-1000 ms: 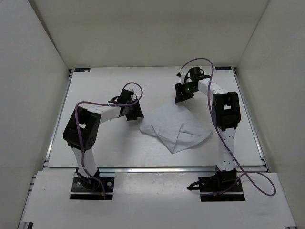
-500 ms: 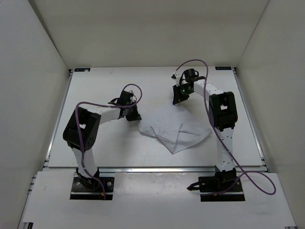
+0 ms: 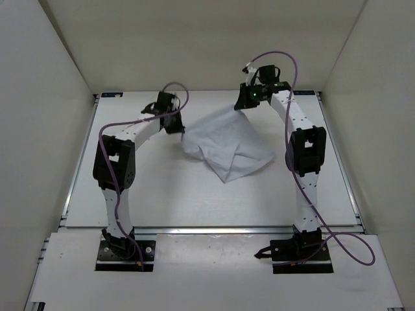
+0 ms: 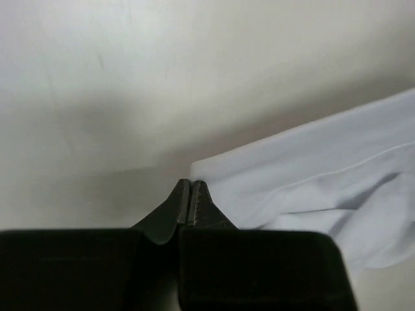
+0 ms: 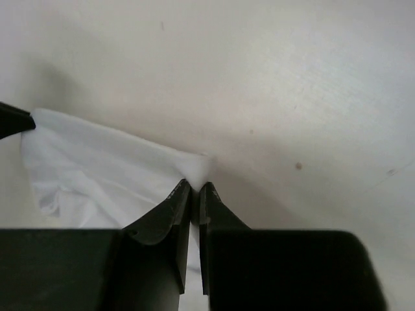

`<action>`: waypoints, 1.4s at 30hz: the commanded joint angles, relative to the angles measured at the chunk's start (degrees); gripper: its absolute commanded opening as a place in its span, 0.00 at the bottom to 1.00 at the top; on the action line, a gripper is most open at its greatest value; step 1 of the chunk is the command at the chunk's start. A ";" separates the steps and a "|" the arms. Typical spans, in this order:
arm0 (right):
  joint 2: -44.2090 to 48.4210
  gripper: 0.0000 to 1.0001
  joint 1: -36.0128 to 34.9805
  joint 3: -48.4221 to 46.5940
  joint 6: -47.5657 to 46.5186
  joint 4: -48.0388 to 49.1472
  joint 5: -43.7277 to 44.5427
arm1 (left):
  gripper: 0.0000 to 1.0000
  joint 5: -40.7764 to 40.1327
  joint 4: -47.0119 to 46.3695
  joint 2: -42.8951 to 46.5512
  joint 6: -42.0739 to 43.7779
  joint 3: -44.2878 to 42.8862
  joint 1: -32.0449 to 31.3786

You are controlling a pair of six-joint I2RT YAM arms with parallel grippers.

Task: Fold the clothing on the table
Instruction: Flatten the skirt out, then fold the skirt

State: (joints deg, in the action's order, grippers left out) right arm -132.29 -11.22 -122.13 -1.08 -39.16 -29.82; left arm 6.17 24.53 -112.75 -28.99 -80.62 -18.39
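The clothing (image 3: 227, 142) is a thin white fabric piece, lifted at its far edge and hanging down toward the table (image 3: 149, 194). My left gripper (image 3: 176, 127) is shut on the clothing's far left corner (image 4: 201, 170); its jaws (image 4: 190, 186) are pressed together with fabric spreading to the right (image 4: 311, 188). My right gripper (image 3: 242, 105) is shut on the far right corner, where the cloth (image 5: 110, 162) bunches between the black fingertips (image 5: 194, 186). The near part of the clothing trails to a point near the table's middle.
White enclosure walls (image 3: 52, 78) stand close around the table on the left, back and right. Metal rails with blue-black brackets (image 3: 110, 94) edge the table. Purple cables (image 3: 285, 61) loop off both arms. The arm bases (image 3: 123, 253) sit at the near edge.
Both grippers closed on the clothing's far corners, then rose and moved toward the back wall, pulling the fabric up and away from the table's middle.
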 commanded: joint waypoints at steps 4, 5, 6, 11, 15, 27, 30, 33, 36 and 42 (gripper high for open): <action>10.37 0.00 7.61 -18.39 10.74 13.58 -2.51 | 0.00 -14.06 14.75 -2.30 13.77 -41.39 2.40; 11.08 0.00 8.40 -20.33 10.31 13.41 -2.43 | 0.00 -15.04 14.14 -1.78 14.75 -44.85 1.61; 12.92 0.00 8.93 -20.17 9.44 12.27 -2.17 | 0.00 -16.10 12.66 0.23 14.84 -44.98 1.52; 26.17 0.00 8.16 -1.70 2.32 8.92 2.22 | 0.00 -16.28 9.05 9.11 16.95 -31.41 -1.81; 39.61 0.00 4.99 29.31 1.52 14.44 2.23 | 0.00 -18.12 3.87 19.99 15.99 -6.56 -6.73; 61.28 0.00 -3.72 80.02 14.78 23.16 -1.20 | 0.00 -11.64 0.69 37.87 8.34 29.99 -7.10; 56.64 0.00 -3.19 77.40 14.00 23.43 -1.82 | 0.00 -9.87 -0.54 33.49 9.22 27.80 -5.43; 51.71 0.00 -2.49 71.35 12.51 22.72 -1.03 | 0.00 -9.52 -1.07 28.21 10.97 23.67 -4.38; 47.41 0.00 -1.44 64.49 11.02 24.04 0.99 | 0.00 -8.98 -1.68 22.24 13.08 15.79 -3.67; 40.64 0.00 2.16 56.22 11.37 25.97 2.92 | 0.00 -8.63 -0.37 9.95 17.12 -1.69 -2.17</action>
State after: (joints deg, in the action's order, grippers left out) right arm -89.69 -11.20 -62.48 11.60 -15.55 -30.46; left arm -0.27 24.38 -99.85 -15.77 -74.46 -22.15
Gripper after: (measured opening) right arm 0.045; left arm 0.029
